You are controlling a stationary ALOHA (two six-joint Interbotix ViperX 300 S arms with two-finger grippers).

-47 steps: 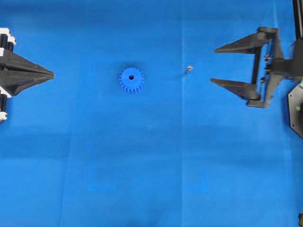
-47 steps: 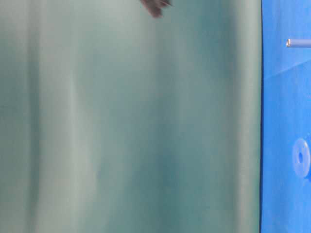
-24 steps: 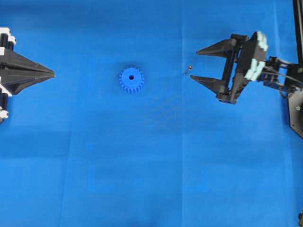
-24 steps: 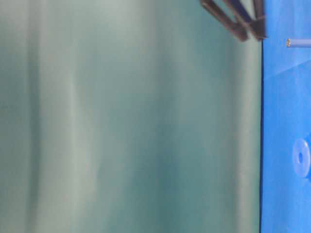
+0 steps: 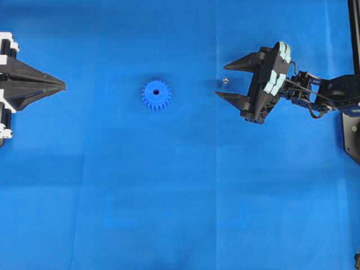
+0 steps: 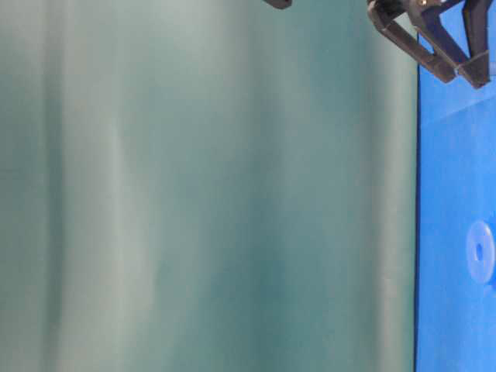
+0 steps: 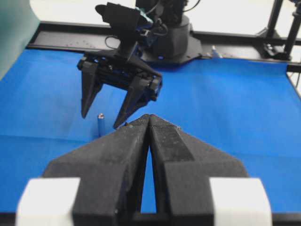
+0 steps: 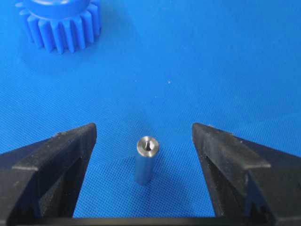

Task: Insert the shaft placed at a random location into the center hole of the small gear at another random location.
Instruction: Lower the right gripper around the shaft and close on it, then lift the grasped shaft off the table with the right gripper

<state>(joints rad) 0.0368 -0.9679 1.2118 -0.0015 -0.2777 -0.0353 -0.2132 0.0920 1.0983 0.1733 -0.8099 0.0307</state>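
The shaft (image 8: 144, 162), a small silver pin, stands upright on the blue cloth between the fingers of my right gripper (image 8: 144, 132), which is open and touches it on neither side. From overhead, the shaft (image 5: 224, 81) lies between the right gripper's (image 5: 221, 81) two tips. The small gear (image 5: 156, 94) lies flat to the left, its center hole (image 5: 156, 91) dark and uncovered; its teeth show in the right wrist view (image 8: 61, 23). My left gripper (image 5: 62, 86) rests shut at the far left edge, holding nothing. The left wrist view shows the left gripper (image 7: 149, 117) shut and the shaft (image 7: 100, 124) beyond.
A blue cloth (image 5: 180, 197) covers the whole table. The table-level view is mostly a green curtain (image 6: 201, 194), with the gear (image 6: 480, 252) pale at the right and the right gripper's fingers (image 6: 434, 54) at the top. The right arm's base (image 7: 169, 42) stands at the far table edge.
My right gripper has moved left and down until its fingers straddle the shaft, and its jaws have narrowed slightly. The left gripper, gear and shaft have not moved.
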